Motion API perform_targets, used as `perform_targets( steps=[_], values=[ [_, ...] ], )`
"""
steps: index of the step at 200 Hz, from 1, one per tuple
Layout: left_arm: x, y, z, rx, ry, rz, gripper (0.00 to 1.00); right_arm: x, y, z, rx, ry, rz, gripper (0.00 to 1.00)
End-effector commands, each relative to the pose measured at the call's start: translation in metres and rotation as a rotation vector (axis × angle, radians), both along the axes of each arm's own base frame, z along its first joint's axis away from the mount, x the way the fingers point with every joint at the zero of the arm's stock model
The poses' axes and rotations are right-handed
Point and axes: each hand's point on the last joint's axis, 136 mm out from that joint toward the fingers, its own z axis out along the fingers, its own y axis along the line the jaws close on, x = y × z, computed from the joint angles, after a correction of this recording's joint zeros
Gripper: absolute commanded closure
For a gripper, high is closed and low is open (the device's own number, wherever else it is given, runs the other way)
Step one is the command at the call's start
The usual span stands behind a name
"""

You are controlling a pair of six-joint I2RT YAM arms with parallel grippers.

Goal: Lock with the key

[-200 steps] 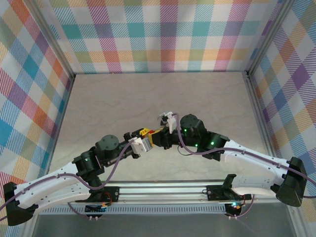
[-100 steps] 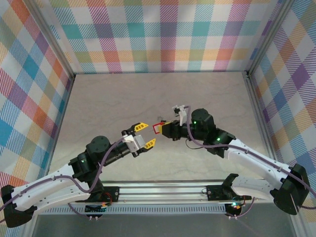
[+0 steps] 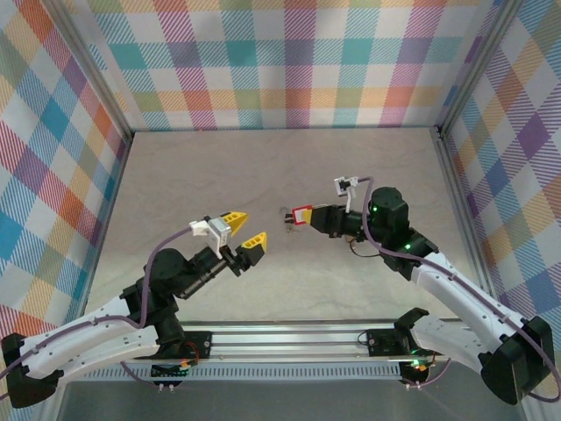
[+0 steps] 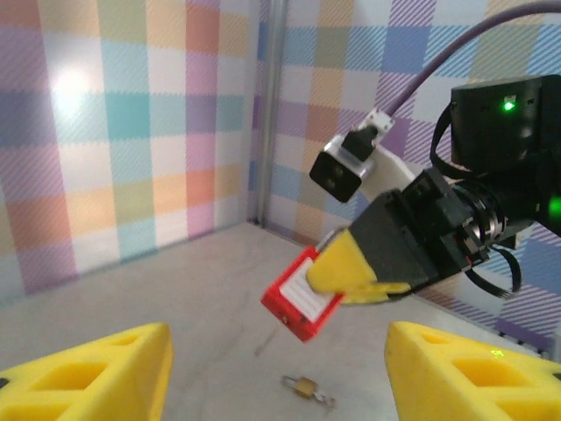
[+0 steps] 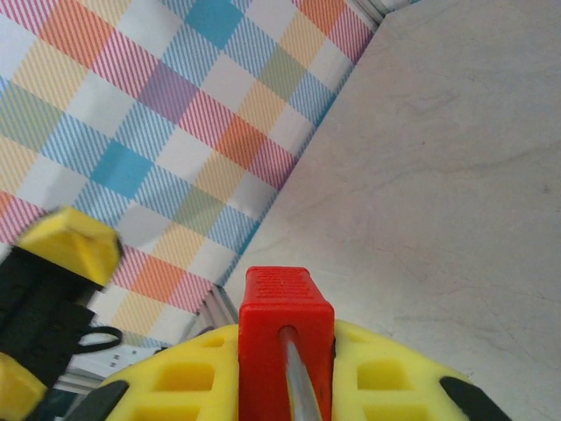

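Note:
My right gripper (image 3: 316, 216) is shut on a red-headed key (image 3: 302, 215) and holds it in the air over the middle of the table. The right wrist view has the key's red head (image 5: 285, 324) clamped between the yellow pads (image 5: 193, 377), its steel shaft (image 5: 300, 381) running back between them. A small brass padlock (image 4: 307, 386) lies on the table below the key, apart from both grippers. Left of the key, my left gripper (image 3: 238, 231) stands open with nothing in it. Its yellow fingertips (image 4: 96, 368) frame the key (image 4: 298, 303) in the left wrist view.
Plaid walls (image 3: 289, 61) close the table on three sides, with metal posts at the corners. The beige tabletop (image 3: 219, 175) stretches behind and to the left of the arms. A rail (image 3: 289, 338) runs along the near edge.
The grippers, together at the key a second ago, have drawn apart. My left gripper opened and pulled back left. My right gripper carried the key right and farther back.

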Motion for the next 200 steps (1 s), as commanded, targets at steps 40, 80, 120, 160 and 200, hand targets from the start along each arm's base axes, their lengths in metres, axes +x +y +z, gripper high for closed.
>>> perform_targets(
  steps=[40,80,120,160,200],
  values=[
    [-0.017,-0.029,-0.015,-0.101,0.148,-0.188,0.28,-0.007,0.001,0.024,0.130,0.032,0.127,1.00],
    [-0.007,-0.027,-0.012,-0.193,0.193,-0.197,0.22,-0.015,0.000,0.030,0.136,0.036,0.208,1.00],
    [0.025,-0.034,-0.011,-0.334,0.487,-0.348,0.19,-0.012,-0.010,0.026,0.128,0.075,0.242,1.00],
    [0.048,-0.041,-0.005,-0.501,0.622,-0.475,0.19,-0.012,-0.013,0.031,0.153,0.045,0.255,1.00],
    [0.053,-0.054,0.004,-0.613,0.657,-0.637,0.20,0.003,-0.015,0.020,0.160,0.109,0.245,1.00]
  ],
)
